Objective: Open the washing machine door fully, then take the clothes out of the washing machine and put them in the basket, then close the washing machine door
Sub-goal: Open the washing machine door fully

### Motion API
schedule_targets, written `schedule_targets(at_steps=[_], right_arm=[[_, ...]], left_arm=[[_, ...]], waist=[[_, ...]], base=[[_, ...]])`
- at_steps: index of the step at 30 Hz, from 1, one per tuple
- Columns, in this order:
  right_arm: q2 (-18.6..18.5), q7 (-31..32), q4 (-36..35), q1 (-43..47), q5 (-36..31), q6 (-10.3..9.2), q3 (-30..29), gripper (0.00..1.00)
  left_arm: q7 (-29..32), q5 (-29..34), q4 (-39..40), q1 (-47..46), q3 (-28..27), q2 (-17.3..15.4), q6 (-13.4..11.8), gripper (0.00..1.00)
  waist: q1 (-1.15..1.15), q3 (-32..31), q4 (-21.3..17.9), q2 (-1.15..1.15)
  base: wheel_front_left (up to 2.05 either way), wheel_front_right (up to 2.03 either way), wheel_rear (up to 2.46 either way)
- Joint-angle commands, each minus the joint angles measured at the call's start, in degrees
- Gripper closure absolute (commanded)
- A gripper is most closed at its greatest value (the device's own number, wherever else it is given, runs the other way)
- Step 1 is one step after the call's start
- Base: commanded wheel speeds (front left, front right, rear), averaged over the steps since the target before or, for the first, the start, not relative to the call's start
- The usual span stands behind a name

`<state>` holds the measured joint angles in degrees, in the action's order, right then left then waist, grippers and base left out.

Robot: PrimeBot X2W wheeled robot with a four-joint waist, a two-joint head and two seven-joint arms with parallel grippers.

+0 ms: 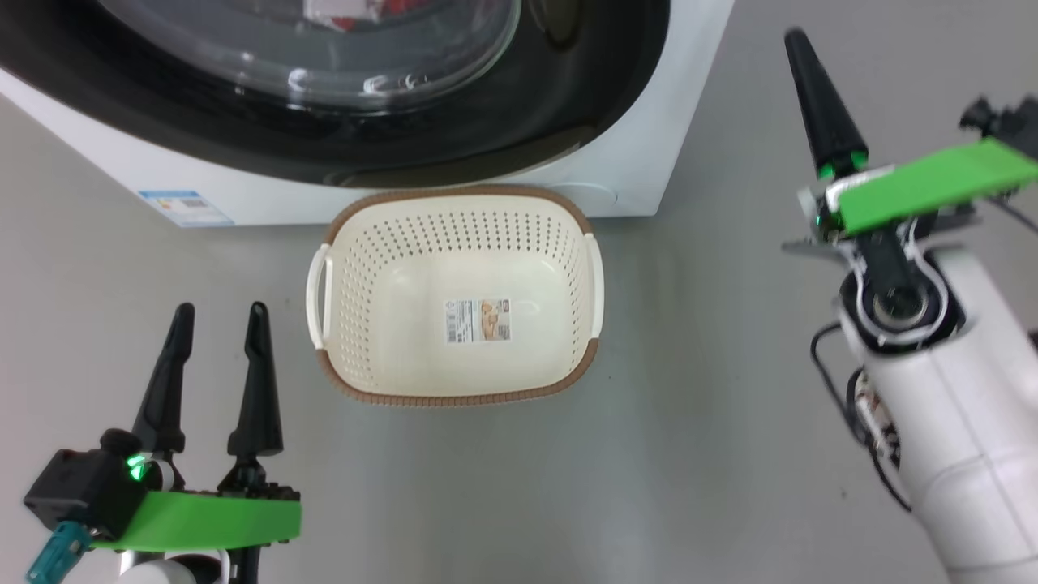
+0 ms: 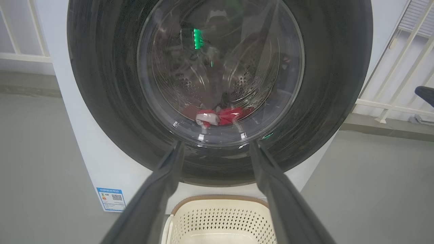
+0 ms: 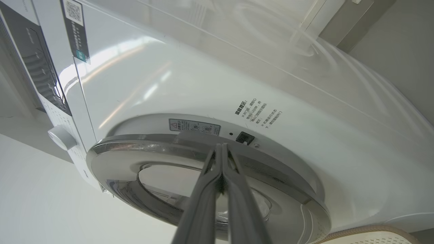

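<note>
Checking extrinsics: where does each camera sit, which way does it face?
Head view: on the head, facing down at the basket before the washing machine; left gripper open lower left, right gripper shut upper right, with forearm.
Left wrist view: on that wrist, facing along open fingers at the washing machine door, clothes behind its glass.
Right wrist view: on that wrist, facing along shut fingers at the door's edge.
Shared: head and left wrist views both show the basket.
</note>
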<state>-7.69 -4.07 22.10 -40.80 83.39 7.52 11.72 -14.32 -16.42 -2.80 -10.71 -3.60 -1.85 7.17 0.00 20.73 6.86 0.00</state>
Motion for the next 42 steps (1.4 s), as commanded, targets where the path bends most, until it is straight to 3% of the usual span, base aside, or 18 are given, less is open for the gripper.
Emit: schedule_targets(at_steps=[1, 21, 42], right_arm=[[0.0, 1.3, -0.9, -2.1, 1.7, -0.03, 0.7, 1.00], [-0.5, 23.1, 11.2, -20.5, 15.3, -0.03, -1.8, 1.00], [-0.2, 37.3, 16.7, -28.9, 15.8, -0.03, -0.1, 1.00]], left_arm=[[-0.7, 0.6, 1.6, -1.2, -1.5, -1.0, 0.3, 0.00], [-0.7, -0.8, 2.0, -4.7, -0.5, -1.0, 0.3, 0.00], [-0.7, -1.1, 0.8, -6.6, -0.5, -1.0, 0.3, 0.00]], waist=[[0.00, 1.6, 0.8, 0.00], [0.00, 8.6, 3.3, 0.00], [0.00, 12.0, 4.0, 0.00]], base=[[0.00, 0.00, 0.00], [0.00, 0.00, 0.00], [0.00, 0.00, 0.00]])
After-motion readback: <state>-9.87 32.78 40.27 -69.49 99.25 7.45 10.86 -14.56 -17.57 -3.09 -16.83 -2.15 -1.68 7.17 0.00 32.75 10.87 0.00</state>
